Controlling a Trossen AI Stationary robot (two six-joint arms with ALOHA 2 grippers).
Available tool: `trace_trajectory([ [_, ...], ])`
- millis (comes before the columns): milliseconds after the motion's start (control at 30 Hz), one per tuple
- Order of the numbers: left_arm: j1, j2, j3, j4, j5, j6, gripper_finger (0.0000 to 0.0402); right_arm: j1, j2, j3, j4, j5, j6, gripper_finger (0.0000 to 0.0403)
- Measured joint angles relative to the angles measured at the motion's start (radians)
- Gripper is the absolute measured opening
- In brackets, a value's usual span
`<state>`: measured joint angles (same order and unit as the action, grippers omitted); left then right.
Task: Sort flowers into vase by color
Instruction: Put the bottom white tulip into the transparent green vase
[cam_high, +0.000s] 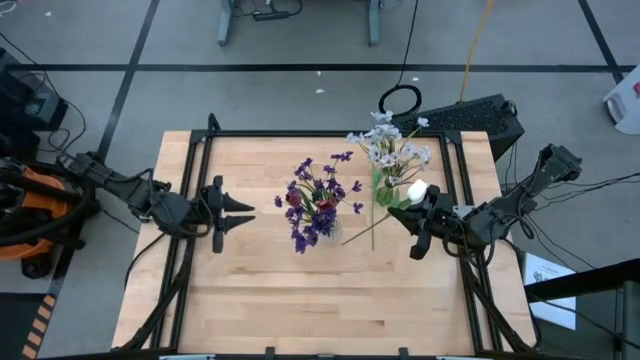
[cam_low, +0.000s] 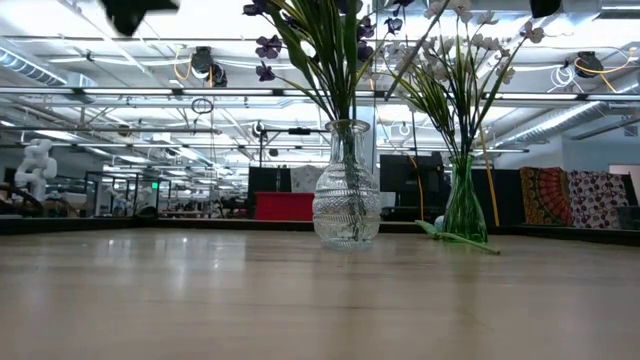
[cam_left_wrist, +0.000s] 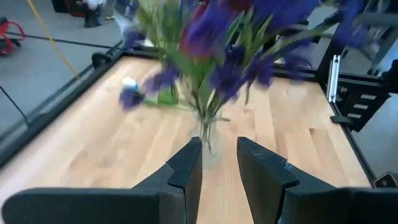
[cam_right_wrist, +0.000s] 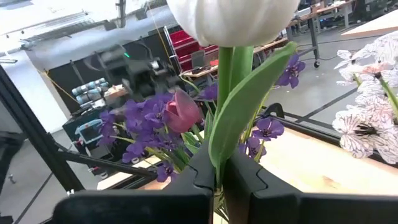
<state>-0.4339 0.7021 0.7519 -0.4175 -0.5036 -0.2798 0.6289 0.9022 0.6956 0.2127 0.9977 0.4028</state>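
Right hand (cam_high: 418, 226): clamped on the stem of a white tulip (cam_right_wrist: 233, 18), bud upright above the fingers (cam_right_wrist: 205, 168), held over the counter (cam_high: 260, 290). White sprigs (cam_high: 393, 148) stood just beyond this hand in a green vase (cam_low: 464, 212); one loose stem (cam_high: 362, 232) lay on the counter just beside it. Clear vase (cam_low: 347, 205) with purple sprigs (cam_high: 318, 195) and red tulips (cam_right_wrist: 181, 111) stood between the two hands, well apart from the right one.

Left hand (cam_high: 238, 213): fingers (cam_left_wrist: 186, 174) apart, holding nothing, pointed at the clear vase straight ahead and near it.
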Motion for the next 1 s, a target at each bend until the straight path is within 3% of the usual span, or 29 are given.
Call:
trace_trajectory([
  [267,0.127,-0.309,-0.436,0.357,0.217,-0.011,0.0085,-0.001,-0.121,0.0,-0.024,0.129,-0.134,0.0006],
  [400,0.157,-0.381,-0.565,0.429,0.242,-0.029,0.0058,-0.001,-0.187,0.001,-0.044,0.198,-0.209,0.0006],
  [633,0.162,-0.388,-0.6,0.433,0.241,-0.028,0.0036,0.001,-0.255,0.009,-0.081,0.296,-0.307,0.0003],
  [767,0.162,-0.388,-0.6,0.442,0.216,-0.028,0.0035,0.001,-0.268,0.081,-0.19,0.296,-0.305,0.0002],
  [867,0.162,-0.388,-0.6,0.442,0.178,-0.027,0.0035,0.001,-0.267,0.155,-0.373,0.253,-0.197,0.0001],
  [1000,0.162,-0.388,-0.6,0.441,0.13,-0.027,0.0035,-0.002,-0.236,0.212,-0.669,0.113,0.057,0.0001],
])
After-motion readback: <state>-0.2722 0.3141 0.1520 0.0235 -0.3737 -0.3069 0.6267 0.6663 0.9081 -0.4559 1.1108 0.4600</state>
